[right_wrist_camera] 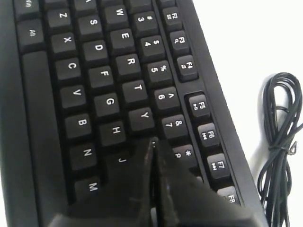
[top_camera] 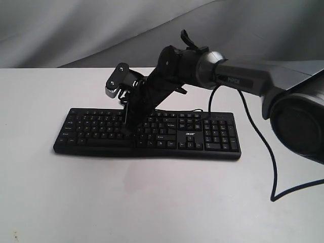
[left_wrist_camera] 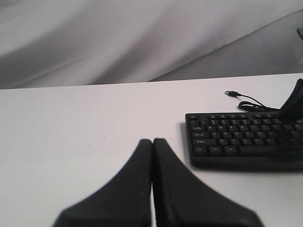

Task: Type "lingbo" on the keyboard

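Since the right gripper [right_wrist_camera: 154, 142] is pinched fully closed with nothing in it, the joined tips work as one stylus. They sit on the top letter row just past Y [right_wrist_camera: 141, 118], next to the 7 key [right_wrist_camera: 173, 126] and above J [right_wrist_camera: 122, 161]. The key under them is hidden, probably U or I, so I cannot tell which. My read is that the step is the "i" press, early in the word.

To do it well:
- Come straight down on the key centre.
- Press briefly and lift clear before sliding, so neighbours don't fire.
- Check the row offset, since one key off gives U.

The left gripper [left_wrist_camera: 152, 140] is also closed flat, empty, parked over bare table [top_camera: 152, 202]. It is well apart from the keyboard's near end.

The keyboard [top_camera: 96, 132] is a long flat black full-size board with white legends. In the exterior view it lies mid-table, running from 9 to 3 o'clock. The number pad [top_camera: 218, 132] is at the 3 o'clock end, with a small white acer logo [top_camera: 185, 133] beside it. The right arm enters from 2 o'clock. A thin black cable [right_wrist_camera: 281, 142] lies coiled just beside the function-key edge, and its USB plug [left_wrist_camera: 230, 93] is loose on the table.
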`<action>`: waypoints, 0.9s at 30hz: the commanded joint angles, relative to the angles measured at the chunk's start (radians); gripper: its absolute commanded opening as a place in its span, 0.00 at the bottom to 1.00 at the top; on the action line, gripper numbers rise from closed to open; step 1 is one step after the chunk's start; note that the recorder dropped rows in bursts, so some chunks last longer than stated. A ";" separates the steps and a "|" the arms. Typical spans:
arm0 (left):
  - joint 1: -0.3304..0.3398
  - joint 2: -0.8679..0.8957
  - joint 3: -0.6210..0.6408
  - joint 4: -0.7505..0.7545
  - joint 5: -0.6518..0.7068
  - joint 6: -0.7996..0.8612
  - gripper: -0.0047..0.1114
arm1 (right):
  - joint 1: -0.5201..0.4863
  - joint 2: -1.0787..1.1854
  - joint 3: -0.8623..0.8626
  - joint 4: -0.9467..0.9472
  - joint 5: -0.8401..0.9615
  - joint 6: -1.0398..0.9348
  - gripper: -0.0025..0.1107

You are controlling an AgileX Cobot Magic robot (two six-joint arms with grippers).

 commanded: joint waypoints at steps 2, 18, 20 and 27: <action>0.001 -0.004 0.005 -0.004 -0.007 -0.002 0.04 | 0.001 -0.001 -0.007 -0.012 0.008 0.017 0.02; 0.001 -0.004 0.005 -0.004 -0.007 -0.002 0.04 | -0.001 0.008 -0.007 -0.048 -0.005 0.037 0.02; 0.001 -0.004 0.005 -0.004 -0.007 -0.002 0.04 | -0.001 0.008 -0.007 -0.048 -0.005 0.037 0.02; 0.001 -0.004 0.005 -0.004 -0.007 -0.002 0.04 | -0.001 0.008 -0.007 -0.049 -0.009 0.037 0.02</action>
